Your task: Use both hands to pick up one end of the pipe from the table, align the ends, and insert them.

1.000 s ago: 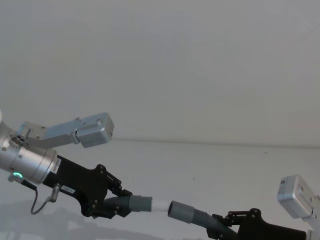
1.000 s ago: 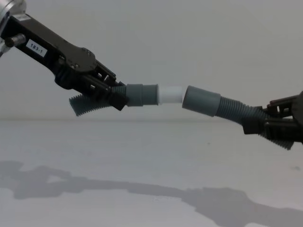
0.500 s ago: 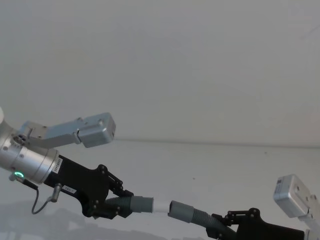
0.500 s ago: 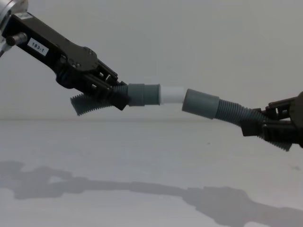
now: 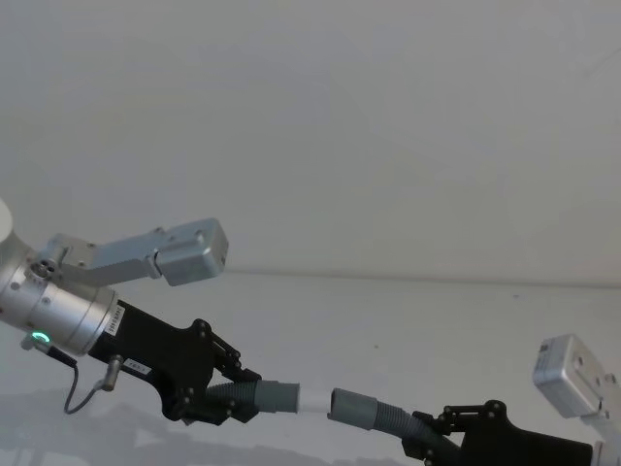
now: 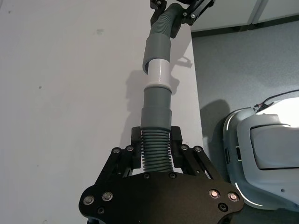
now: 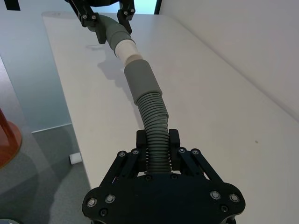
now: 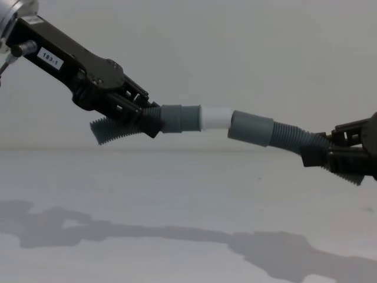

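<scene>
Both pipe pieces hang in the air above the white table [image 8: 177, 200]. My left gripper [image 8: 144, 115] is shut on the corrugated part of the left piece, whose grey cuff [image 8: 179, 118] ends in a white tip [image 8: 215, 118]. My right gripper [image 8: 321, 154] is shut on the corrugated part of the right piece [image 8: 288, 138], with its socket cuff [image 8: 250, 128] pointing left. The white tip meets the socket's mouth, and the two pieces form a slight angle. In the left wrist view the white tip [image 6: 157, 74] sits at the socket [image 6: 157, 46]. The right wrist view shows the socket [image 7: 142, 84] against the tip [image 7: 128, 51].
A pale grey wall stands behind the table. The table's edge, grey floor and a white robot base [image 6: 266, 140] lie beside the work. An orange object [image 7: 7, 140] sits on the floor. Silver camera housings [image 5: 189, 250] [image 5: 572, 374] ride above the wrists.
My left gripper has edged a little toward the right one. In the head view slightly less of the white tip shows before the socket. The right gripper has barely moved.
</scene>
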